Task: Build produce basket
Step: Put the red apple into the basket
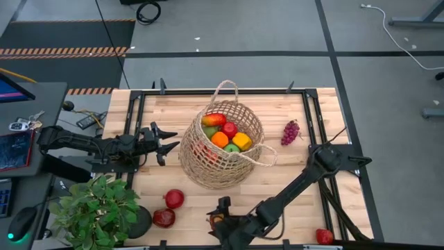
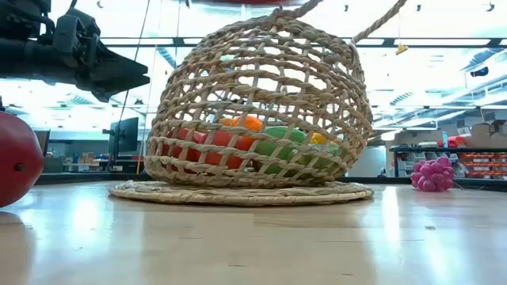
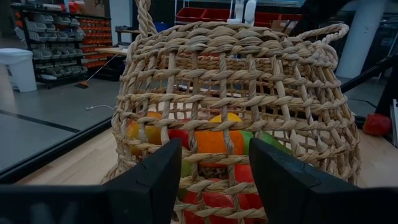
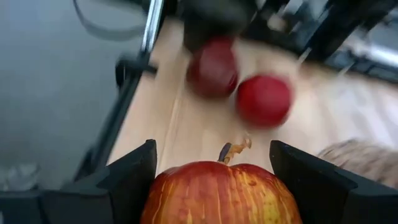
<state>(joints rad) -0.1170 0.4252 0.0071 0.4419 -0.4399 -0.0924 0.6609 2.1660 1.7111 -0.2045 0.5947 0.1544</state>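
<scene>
your right gripper [image 4: 211, 180] brackets a red-yellow apple [image 4: 217, 193] at the tabletop's [image 1: 291, 194] six o'clock edge, fingers wide beside it; the basket [image 1: 220, 149] lies toward twelve o'clock.

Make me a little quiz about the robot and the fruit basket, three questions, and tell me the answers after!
1. True or false: the basket already has fruit inside it.
2. What lies between the right gripper's fingers? A) a red-and-yellow apple B) the grape bunch C) nothing
3. Fill in: the purple grape bunch lies on the table on the ___ arm's side of the basket.

Key:
1. True: orange, red, green and yellow pieces show inside.
2. A: the apple sits between the fingers.
3. Right. The left gripper waits, open, beside the basket's other side.
</scene>
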